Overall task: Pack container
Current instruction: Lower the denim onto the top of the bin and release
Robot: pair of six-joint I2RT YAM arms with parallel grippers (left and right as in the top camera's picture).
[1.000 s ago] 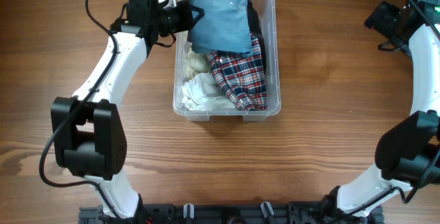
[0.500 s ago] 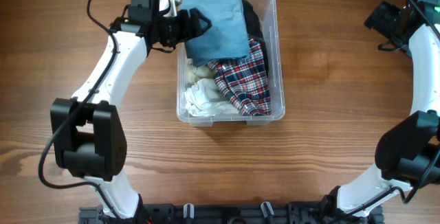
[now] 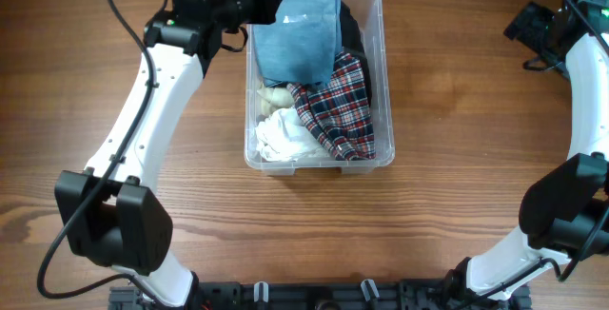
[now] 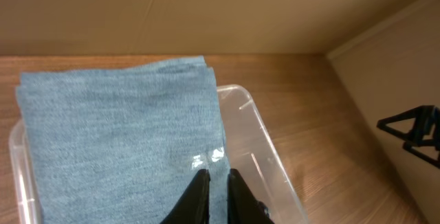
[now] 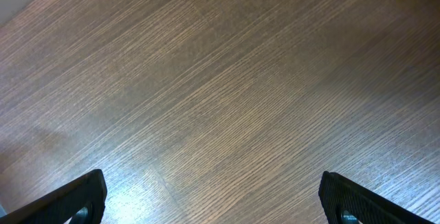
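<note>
Lab — wooden table (image 3: 447,205) (robot arms (image 3: 152,91)).

wood-grain table (image 3: 457,205), the container (image 3: 383,72) on it toward the far edge

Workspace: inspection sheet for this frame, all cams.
Surface: brown wood-grain table, no spills seen.
Job's things: clear rectangular plastic container holds red-blue plaid cloth and crumpled white cloth; folded blue cloth lies over its far end.
Clutter: nothing seen.
Pincers: left pincer shut on the blue cloth; right pincer open, over bare table.
Cables: black cable loops beside left arm, off the container.
Surroundings: beige wall panels behind the table.
</note>
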